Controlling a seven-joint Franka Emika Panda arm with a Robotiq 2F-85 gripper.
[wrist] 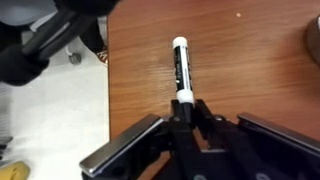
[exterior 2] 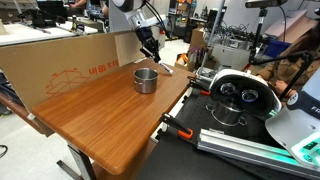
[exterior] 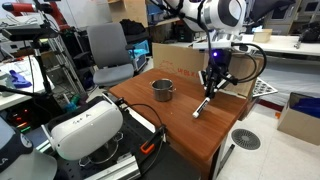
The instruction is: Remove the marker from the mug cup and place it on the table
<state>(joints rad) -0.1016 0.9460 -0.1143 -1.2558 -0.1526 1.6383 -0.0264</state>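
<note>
My gripper (exterior: pixel 209 86) (exterior 2: pixel 153 48) is shut on the marker (exterior: pixel 201 106) (exterior 2: pixel 166 66), gripping one end. The marker slants down from the jaws to the reddish-brown table (exterior: pixel 200 135) (exterior 2: pixel 100 120). I cannot tell if its lower tip touches the wood. In the wrist view the marker (wrist: pixel 180 65) has a dark body with white ends and sticks out from the closed jaws (wrist: pixel 185 108) over the table top (wrist: pixel 250 60), near its edge. The grey metal mug cup (exterior: pixel 163 90) (exterior 2: pixel 146 80) stands upright on the table, beside the gripper and apart from it.
A large white rounded device (exterior: pixel 85 125) (exterior 2: pixel 235 95) sits at one end of the table among cables. A cardboard box (exterior: pixel 180 58) (exterior 2: pixel 70 60) stands along the table's side. The table edge and the floor (wrist: pixel 50 110) lie close to the marker.
</note>
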